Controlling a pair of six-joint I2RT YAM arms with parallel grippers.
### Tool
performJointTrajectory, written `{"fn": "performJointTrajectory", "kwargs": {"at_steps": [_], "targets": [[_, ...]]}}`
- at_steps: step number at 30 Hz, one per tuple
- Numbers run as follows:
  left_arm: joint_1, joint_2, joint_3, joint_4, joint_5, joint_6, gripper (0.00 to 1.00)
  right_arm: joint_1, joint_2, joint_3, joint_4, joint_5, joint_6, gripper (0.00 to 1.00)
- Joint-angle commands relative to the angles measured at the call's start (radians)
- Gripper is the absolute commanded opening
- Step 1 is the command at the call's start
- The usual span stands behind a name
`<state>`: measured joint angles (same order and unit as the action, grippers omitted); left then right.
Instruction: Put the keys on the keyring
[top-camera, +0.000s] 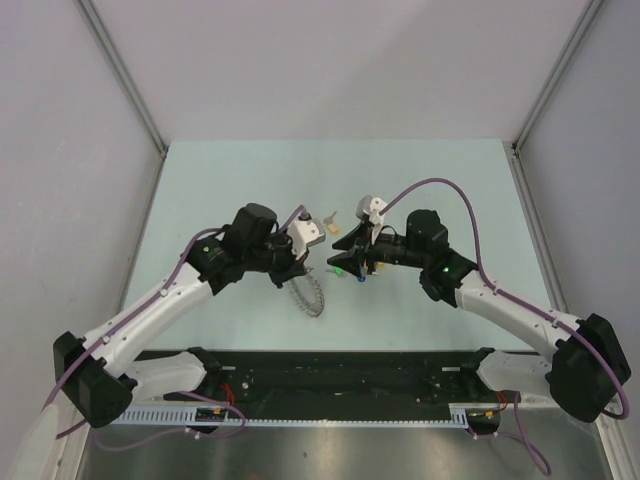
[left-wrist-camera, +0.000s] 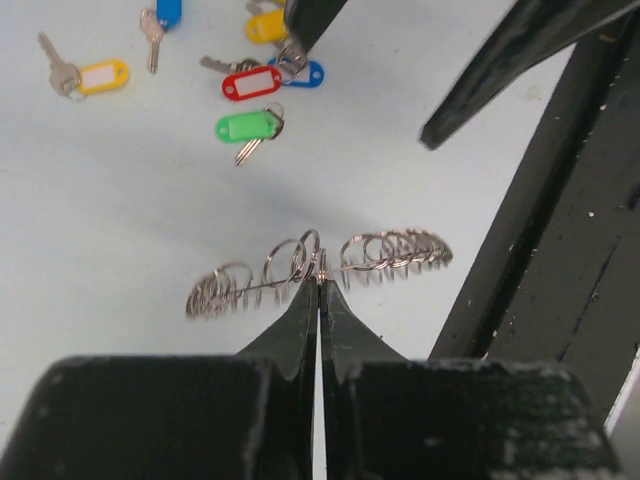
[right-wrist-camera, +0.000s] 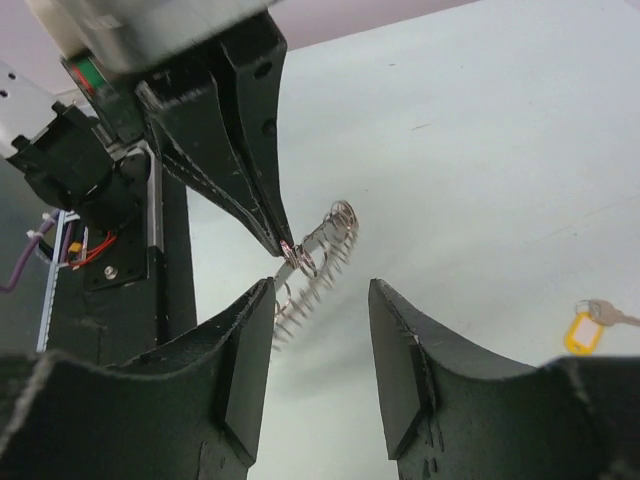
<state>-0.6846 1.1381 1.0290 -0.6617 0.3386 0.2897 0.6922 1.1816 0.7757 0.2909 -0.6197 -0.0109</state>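
My left gripper (left-wrist-camera: 320, 282) is shut on the keyring (left-wrist-camera: 385, 252), a silver ring of many small loops, and pinches it near its middle above the table. It also shows in the top view (top-camera: 311, 296) and in the right wrist view (right-wrist-camera: 325, 235). My right gripper (right-wrist-camera: 320, 288) is open and empty, just right of the keyring. One of its fingers (left-wrist-camera: 305, 20) appears high over the key cluster in the top view. The keys lie on the table: green tag (left-wrist-camera: 247, 127), red tag (left-wrist-camera: 251, 83), blue tag (left-wrist-camera: 307, 73), yellow tag (left-wrist-camera: 103, 76).
Another blue-tagged key (left-wrist-camera: 166, 12) and a yellow-tagged one (left-wrist-camera: 265, 25) lie farther back. A yellow-tagged key (right-wrist-camera: 580, 330) lies just behind my right gripper's fingertips. The pale green table (top-camera: 220, 180) ends at grey walls, and the black base rail (top-camera: 340, 375) runs along the near edge.
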Motion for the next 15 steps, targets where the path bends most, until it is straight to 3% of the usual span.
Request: {"fn": "performJointTrajectory", "kwargs": {"at_steps": [1, 7, 15], "targets": [[-0.003, -0.055, -0.027, 0.054, 0.123, 0.049, 0.0, 0.039, 0.026, 0.031, 0.007, -0.043, -0.076, 0.47], [-0.003, -0.095, -0.067, 0.08, 0.206, 0.062, 0.0, 0.067, 0.062, 0.031, 0.044, -0.104, -0.087, 0.38], [-0.001, -0.126, -0.086, 0.091, 0.252, 0.066, 0.0, 0.092, 0.076, 0.031, 0.036, -0.153, -0.135, 0.36]]}}
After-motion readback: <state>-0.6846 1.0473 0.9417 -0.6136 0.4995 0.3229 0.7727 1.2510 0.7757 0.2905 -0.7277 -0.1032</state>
